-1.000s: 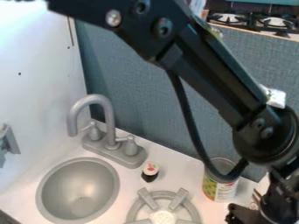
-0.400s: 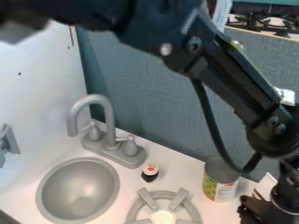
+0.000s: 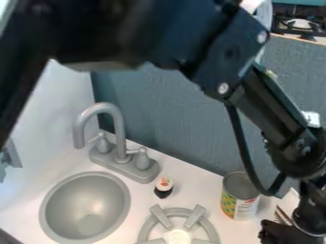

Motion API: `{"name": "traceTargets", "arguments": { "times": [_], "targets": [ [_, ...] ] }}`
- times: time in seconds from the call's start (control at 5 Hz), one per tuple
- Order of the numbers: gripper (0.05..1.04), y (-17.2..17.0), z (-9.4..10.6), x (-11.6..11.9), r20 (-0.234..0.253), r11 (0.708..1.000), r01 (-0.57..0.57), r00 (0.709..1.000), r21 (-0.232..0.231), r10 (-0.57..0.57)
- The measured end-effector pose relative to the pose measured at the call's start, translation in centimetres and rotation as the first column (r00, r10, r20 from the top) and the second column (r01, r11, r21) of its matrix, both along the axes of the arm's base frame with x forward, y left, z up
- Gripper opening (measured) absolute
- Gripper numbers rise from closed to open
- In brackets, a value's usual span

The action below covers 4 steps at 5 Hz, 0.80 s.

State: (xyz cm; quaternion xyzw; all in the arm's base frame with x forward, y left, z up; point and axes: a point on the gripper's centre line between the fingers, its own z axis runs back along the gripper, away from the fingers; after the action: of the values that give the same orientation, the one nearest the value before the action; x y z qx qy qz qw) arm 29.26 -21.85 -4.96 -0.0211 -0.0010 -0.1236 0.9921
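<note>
At the lower right corner, partly cut off by the view's edge, is the gripper (image 3: 283, 232); whether it holds anything is hidden. Up and to its left a metal can (image 3: 240, 196) with a green, yellow and white label stands upright, a small gap between them. A small toy (image 3: 164, 188), black below and white with red on top, sits left of the can, between the faucet base and the burner.
Left of the burner (image 3: 155, 236) is the grey sink (image 3: 85, 205), with a faucet (image 3: 113, 114) behind it. A blue-grey wall (image 3: 172, 124) rises along the counter's back edge. Slim brownish items (image 3: 282, 215) lie beside the can.
The arm's upper links have moved right and closer to the camera, and the forearm and gripper have shifted right. The can's top is now less covered. Can and toy have stayed put.
</note>
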Motion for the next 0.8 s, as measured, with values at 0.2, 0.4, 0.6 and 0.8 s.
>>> {"name": "traceTargets", "arguments": {
  "times": [0.2, 0.4, 0.6, 0.8],
  "targets": [
    [0.944, -0.8, -0.4, 0.5, -0.002, 0.999, 0.012, 1.0, -0.03, -0.012],
    [0.673, -0.8, -0.3, 0.4, -0.013, 0.999, 0.026, 1.0, -0.028, -0.026],
    [0.63, -0.4, 0.0, -0.2, -0.018, 0.999, 0.029, 0.999, -0.013, -0.029],
    [0.63, -0.3, 3.0, -1.1, -0.021, 1.0, 0.003, 1.0, -0.008, -0.003]
  ]
}}
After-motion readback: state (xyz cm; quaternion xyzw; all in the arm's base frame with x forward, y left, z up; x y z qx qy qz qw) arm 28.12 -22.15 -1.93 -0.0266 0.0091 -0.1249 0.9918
